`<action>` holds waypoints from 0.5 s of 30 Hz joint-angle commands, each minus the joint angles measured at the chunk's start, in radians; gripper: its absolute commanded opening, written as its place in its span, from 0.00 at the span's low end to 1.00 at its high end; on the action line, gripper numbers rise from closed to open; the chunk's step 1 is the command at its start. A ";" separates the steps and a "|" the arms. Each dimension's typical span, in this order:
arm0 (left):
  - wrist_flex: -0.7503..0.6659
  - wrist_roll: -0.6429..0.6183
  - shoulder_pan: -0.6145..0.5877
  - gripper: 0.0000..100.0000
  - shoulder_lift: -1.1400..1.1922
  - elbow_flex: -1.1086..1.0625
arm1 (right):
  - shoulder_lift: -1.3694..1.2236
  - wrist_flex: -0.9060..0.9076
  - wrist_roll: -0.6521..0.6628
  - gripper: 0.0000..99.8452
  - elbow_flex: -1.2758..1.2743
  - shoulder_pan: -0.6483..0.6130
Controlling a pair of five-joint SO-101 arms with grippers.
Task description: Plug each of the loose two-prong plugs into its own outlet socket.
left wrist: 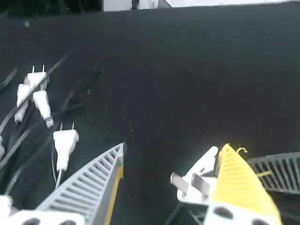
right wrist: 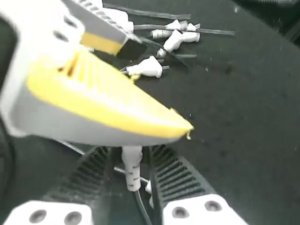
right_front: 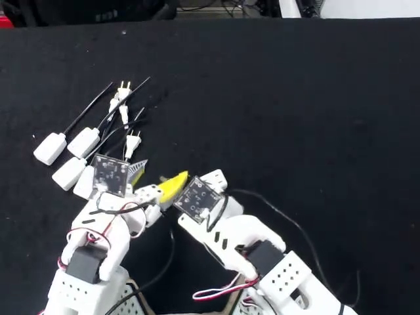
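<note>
Loose white two-prong plugs (right_front: 132,141) (left wrist: 64,142) (right wrist: 148,68) lie with their black cords on the black table, left of centre. White outlet sockets (right_front: 50,148) sit in a row beside them. My right gripper (right wrist: 131,154) is shut on the cord end of a white plug (right wrist: 131,165), whose two metal prongs (left wrist: 187,182) stick out next to the left gripper's yellow finger (left wrist: 239,180). My left gripper (left wrist: 173,152) (right_front: 161,174) stands open well above the table, with that plug between its grey and yellow fingers, close to the yellow one.
Both arms crowd together at the table's front edge (right_front: 197,199). Black cords (right_front: 88,111) fan out to the back right from the sockets. The black table surface (right_front: 295,118) stretches to the right and to the back.
</note>
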State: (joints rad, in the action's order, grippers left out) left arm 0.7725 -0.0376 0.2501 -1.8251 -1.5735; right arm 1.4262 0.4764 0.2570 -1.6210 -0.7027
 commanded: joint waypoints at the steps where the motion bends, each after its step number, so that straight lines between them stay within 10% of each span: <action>1: 0.003 0.048 0.001 0.31 0.005 -0.016 | 0.028 0.095 -0.006 0.01 0.120 0.035; 15: 0.003 0.048 -0.084 0.31 0.003 -0.018 | 0.079 0.163 -0.006 0.01 0.136 0.032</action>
State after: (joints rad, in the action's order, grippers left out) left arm 0.7787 -0.0038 0.1780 -1.8251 -1.5904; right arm 1.4385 0.6206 0.2570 -1.5566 -0.6966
